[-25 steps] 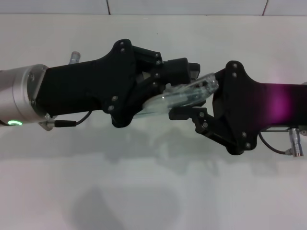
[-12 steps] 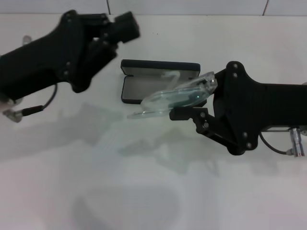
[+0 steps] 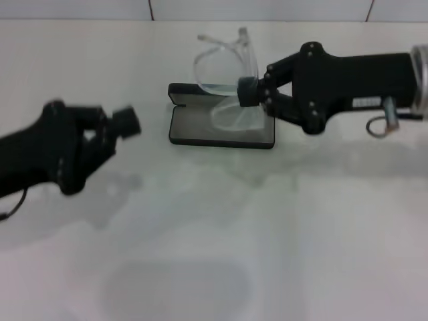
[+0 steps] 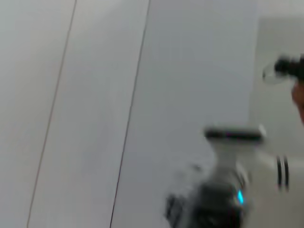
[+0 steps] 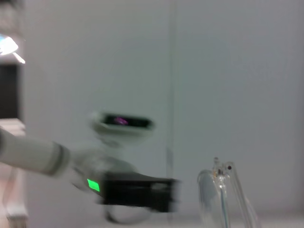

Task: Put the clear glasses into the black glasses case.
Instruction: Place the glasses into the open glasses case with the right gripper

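The right gripper is clamped on the clear glasses, holding them upright over the open black glasses case on the white table. To seat them well, tip the frame flat and lower it squarely into the grey-lined tray before letting go. The left gripper hangs well off to the left; it is closed. The right wrist view alone shows the frame edge-on, apparently folded.

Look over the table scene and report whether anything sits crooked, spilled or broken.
Nothing is spilled or visibly broken. The clear glasses are not in the open black glasses case: the right gripper holds them tilted above it. The left gripper is off to the left, holding nothing.
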Tool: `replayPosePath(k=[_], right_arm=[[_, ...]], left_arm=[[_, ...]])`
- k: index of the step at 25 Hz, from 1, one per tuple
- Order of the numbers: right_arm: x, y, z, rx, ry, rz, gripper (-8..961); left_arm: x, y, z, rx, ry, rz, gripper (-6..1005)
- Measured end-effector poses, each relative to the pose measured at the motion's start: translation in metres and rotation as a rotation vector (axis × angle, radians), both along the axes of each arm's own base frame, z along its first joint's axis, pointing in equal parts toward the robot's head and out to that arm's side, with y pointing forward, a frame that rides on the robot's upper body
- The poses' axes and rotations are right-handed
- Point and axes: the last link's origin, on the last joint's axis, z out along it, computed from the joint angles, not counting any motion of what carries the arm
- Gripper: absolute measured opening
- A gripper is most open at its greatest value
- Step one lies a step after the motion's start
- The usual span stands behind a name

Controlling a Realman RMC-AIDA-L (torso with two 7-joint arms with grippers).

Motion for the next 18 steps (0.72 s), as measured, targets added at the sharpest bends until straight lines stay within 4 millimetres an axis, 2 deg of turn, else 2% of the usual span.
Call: replayPosePath(k=[5, 10, 11, 18], right_arm=[[-0.015, 0.030, -0.003, -0.050, -0.332, -0.115, 55], [-0.041, 0.050, -0.016, -0.048, -0.623, -0.175, 56], [-0.051, 0.056, -0.020, -0.031, -0.724, -0.190, 56], [-0.067, 0.068, -0.030, -0.002, -0.949, -0.241, 57]], left_arm=[[-0.015, -0.012, -0.010, -0.061, 0.162, 0.018, 55], [-0.018, -0.014, -0.017, -0.089, 0.194, 0.030, 57], [-0.018, -0.014, -0.018, -0.092, 0.194, 0.031, 58], [-0.016, -0.012, -0.021, -0.104, 0.192, 0.026, 61]])
